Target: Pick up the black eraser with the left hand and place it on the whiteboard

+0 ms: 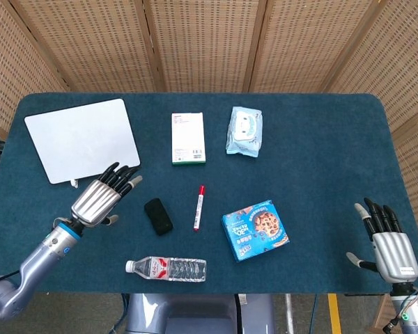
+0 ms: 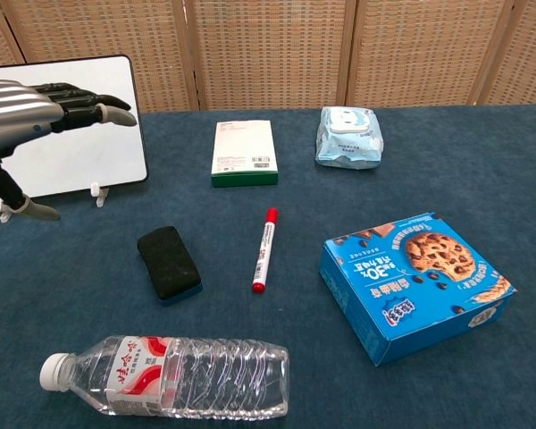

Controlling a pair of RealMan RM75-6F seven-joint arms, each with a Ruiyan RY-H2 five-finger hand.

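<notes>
The black eraser (image 1: pixel 157 216) (image 2: pixel 169 261) lies flat on the blue table, left of a red marker. The whiteboard (image 1: pixel 82 140) (image 2: pixel 61 127) stands propped on small clips at the far left. My left hand (image 1: pixel 102 197) (image 2: pixel 37 109) hovers open, fingers spread and stretched toward the right, just left of the eraser and in front of the whiteboard, touching neither. My right hand (image 1: pixel 388 242) hovers open at the table's near right corner, seen only in the head view.
A red marker (image 1: pixel 198 207), a blue cookie box (image 1: pixel 255 229), a water bottle (image 1: pixel 166 268) lying near the front edge, a green-white box (image 1: pixel 188 138) and a wipes packet (image 1: pixel 244 131) are spread over the table (image 1: pixel 320 153).
</notes>
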